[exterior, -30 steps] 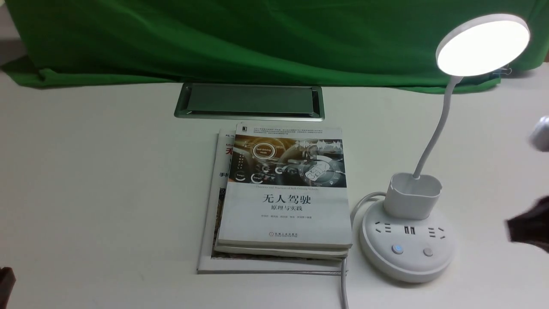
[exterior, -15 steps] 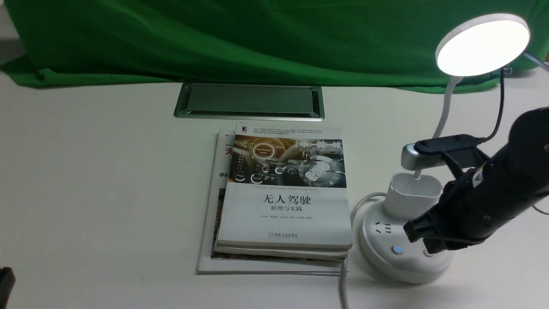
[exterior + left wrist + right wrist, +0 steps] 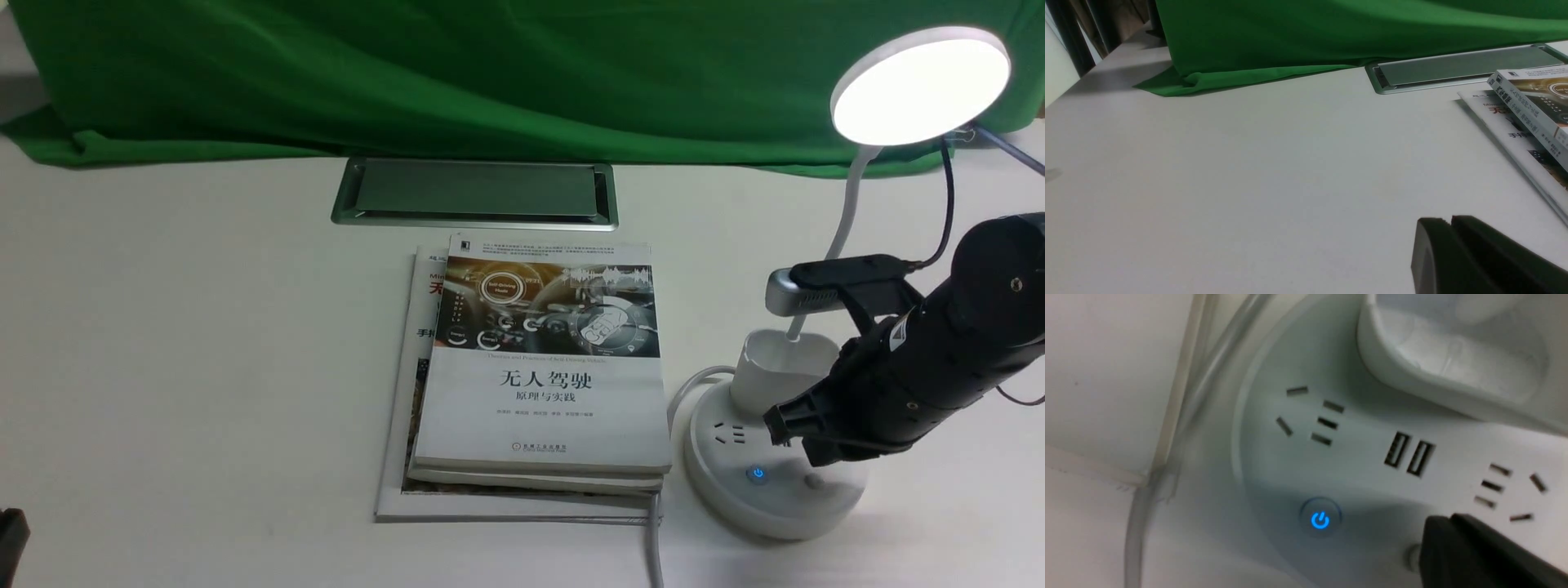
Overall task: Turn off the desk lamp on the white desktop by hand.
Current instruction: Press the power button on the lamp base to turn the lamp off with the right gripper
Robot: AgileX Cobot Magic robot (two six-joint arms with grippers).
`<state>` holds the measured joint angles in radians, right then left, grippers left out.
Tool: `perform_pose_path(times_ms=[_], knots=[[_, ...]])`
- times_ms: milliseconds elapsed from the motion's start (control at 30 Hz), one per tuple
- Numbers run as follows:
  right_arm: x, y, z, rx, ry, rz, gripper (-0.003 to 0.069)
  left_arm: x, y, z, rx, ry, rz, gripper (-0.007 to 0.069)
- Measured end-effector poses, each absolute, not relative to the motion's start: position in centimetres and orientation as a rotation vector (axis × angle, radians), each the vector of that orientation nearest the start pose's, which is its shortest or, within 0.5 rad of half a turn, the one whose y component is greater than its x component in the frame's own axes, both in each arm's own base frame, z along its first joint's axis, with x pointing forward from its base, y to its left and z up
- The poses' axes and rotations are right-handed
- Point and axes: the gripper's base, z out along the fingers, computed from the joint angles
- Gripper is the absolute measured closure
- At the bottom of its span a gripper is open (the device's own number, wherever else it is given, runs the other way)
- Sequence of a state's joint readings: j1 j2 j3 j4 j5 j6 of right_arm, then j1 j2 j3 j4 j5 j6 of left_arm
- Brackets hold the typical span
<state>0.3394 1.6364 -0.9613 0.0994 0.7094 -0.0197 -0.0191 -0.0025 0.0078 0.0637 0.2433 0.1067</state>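
The white desk lamp stands at the right of the white desktop. Its round disc head is lit. Its puck base carries sockets, a blue-lit power button and a plain round button. My right gripper is shut, its dark fingertips just above the base by the plain button. In the right wrist view the shut fingertips cover most of that plain button, with the blue button apart to one side. My left gripper is shut and empty, held up over bare desktop.
A stack of books lies close to the left of the lamp base. The lamp's white cord runs off the front edge. A silver-framed grey hatch sits behind the books, and green cloth covers the back.
My right arm came in from the right edge to the lamp base, coming down over the plain button. The lamp stays lit. The left arm has not moved.
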Motion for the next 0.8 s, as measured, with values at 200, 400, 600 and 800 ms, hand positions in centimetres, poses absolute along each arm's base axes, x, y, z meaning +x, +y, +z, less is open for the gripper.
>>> perform_pose_path(times_ms=[200, 400, 600, 800], knots=[[28.9, 10.8, 18.0, -0.420, 2.895, 0.160, 0.0624, 5.5, 0.0, 18.9, 0.151, 1.727, 0.123, 0.0605], [29.1, 10.8, 17.8, -0.433, 2.900, 0.157, 0.0622, 5.5, 0.0, 18.9, 0.152, 1.727, 0.124, 0.0605], [28.7, 10.6, 19.3, -0.442, 2.837, 0.164, 0.0623, 5.5, 0.0, 18.9, 0.152, 1.727, 0.124, 0.0605], [28.1, 10.4, 21.3, -0.439, 2.786, 0.175, 0.0624, 5.5, 0.0, 18.9, 0.152, 1.727, 0.124, 0.0605]])
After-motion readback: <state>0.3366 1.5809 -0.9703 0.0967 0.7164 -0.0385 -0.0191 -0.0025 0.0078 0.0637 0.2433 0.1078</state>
